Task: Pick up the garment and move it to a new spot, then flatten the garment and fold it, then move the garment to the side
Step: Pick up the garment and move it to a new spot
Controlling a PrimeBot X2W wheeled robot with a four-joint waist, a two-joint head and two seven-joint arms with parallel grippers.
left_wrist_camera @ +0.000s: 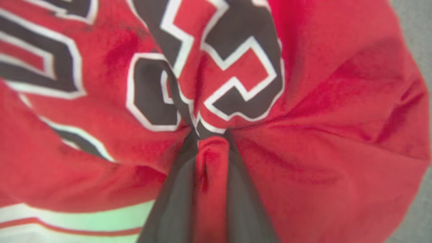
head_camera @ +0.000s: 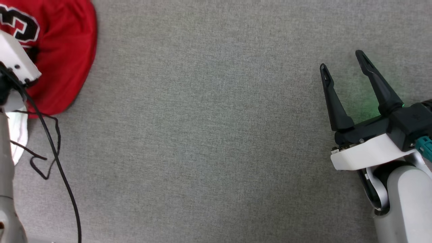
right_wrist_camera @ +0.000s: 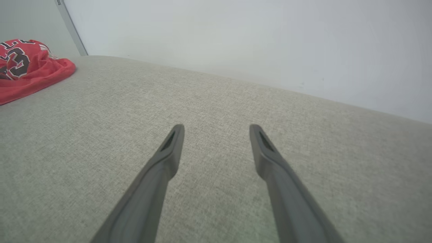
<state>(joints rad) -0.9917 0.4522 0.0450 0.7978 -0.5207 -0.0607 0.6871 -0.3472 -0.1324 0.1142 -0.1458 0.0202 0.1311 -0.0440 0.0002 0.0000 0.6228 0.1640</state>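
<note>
Fabric of the red jersey [head_camera: 64, 50] is being pinched by the left gripper [left_wrist_camera: 212, 135]. A narrow ridge of red cloth is being squeezed between its two dark fingers [left_wrist_camera: 175, 199], just below the black, white-outlined number, and creases are being drawn toward that point from all sides. The grip is being taken near the middle of the heap, probably so that most of the cloth is gathered in one lift and not trailed by a corner.

The jersey is lying as a crumpled mound on the grey woven surface [head_camera: 209, 141]. A white part, probably a sleeve [head_camera: 18, 131], is showing at its near edge. A black cable [head_camera: 50, 145] is hanging from the left wrist housing [head_camera: 15, 57] just beside that edge.

The right gripper [head_camera: 341, 62] is being held well apart from the jersey, far to its right, jaws spread wide and holding nothing, low over the surface. It is likely being parked there so that the broad stretch beside the jersey is left free as the new spot.

The pick-up is judged to be just beginning, with the lift not yet made. Care is being called for with the loose cable, which could be snagged in the cloth.
</note>
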